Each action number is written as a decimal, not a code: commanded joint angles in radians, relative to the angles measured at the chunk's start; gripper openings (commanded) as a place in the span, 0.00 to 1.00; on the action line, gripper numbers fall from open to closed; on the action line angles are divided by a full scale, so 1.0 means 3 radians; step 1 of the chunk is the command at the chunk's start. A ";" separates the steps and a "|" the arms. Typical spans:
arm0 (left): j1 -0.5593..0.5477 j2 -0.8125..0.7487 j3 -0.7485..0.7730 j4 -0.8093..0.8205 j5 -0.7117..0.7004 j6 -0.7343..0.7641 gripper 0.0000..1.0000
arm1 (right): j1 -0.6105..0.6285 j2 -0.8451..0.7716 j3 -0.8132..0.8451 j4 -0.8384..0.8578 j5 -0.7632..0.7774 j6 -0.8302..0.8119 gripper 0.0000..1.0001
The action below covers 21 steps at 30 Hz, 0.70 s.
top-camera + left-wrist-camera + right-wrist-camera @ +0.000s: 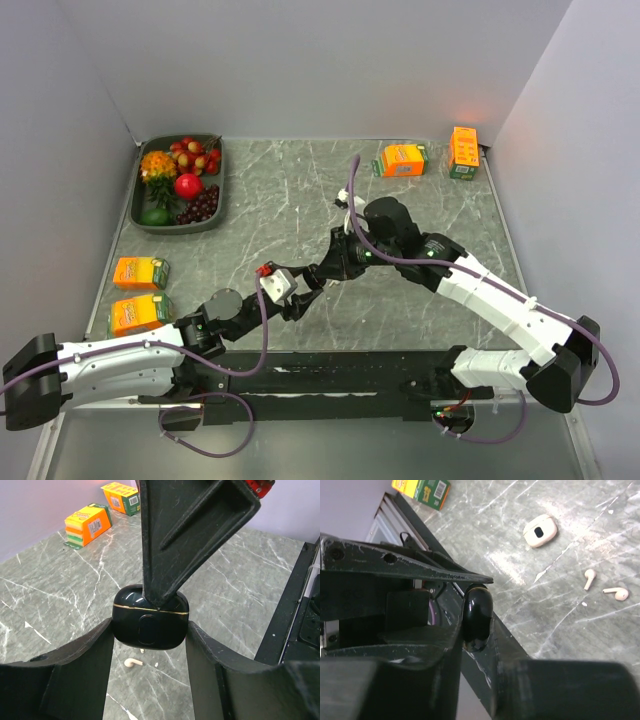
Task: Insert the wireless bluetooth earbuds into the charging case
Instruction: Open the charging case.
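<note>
Count: 4 orange boxes (403, 160), two upper right, two at left. 1 fruit tray (180, 228), upper left. 2 charging cases: black case (149, 622), white case (540, 530). 2 white earbuds (590, 578).

A: Robot lab, right?
B: Yeah, plain pale partition walls (330, 60) boxing in a grey marble-look worktop (300, 190), white-and-black robot arms (120, 362) bolted to its edge, small orange cartons (403, 159) scattered about.
</note>
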 commanded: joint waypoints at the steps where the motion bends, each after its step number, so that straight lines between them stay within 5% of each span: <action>1: -0.0027 -0.0025 0.0154 0.0274 0.0038 -0.0009 0.01 | 0.0007 -0.0048 0.0006 0.0117 -0.0025 -0.0014 0.11; 9: -0.0032 -0.0071 0.0154 0.0366 0.0023 -0.0004 0.01 | -0.0059 -0.0109 -0.0065 0.0255 -0.0281 0.0089 0.00; 21: -0.0037 -0.0224 0.0164 0.0351 0.0008 0.0001 0.01 | -0.0351 -0.0191 -0.0234 0.0306 -0.0450 0.0160 0.00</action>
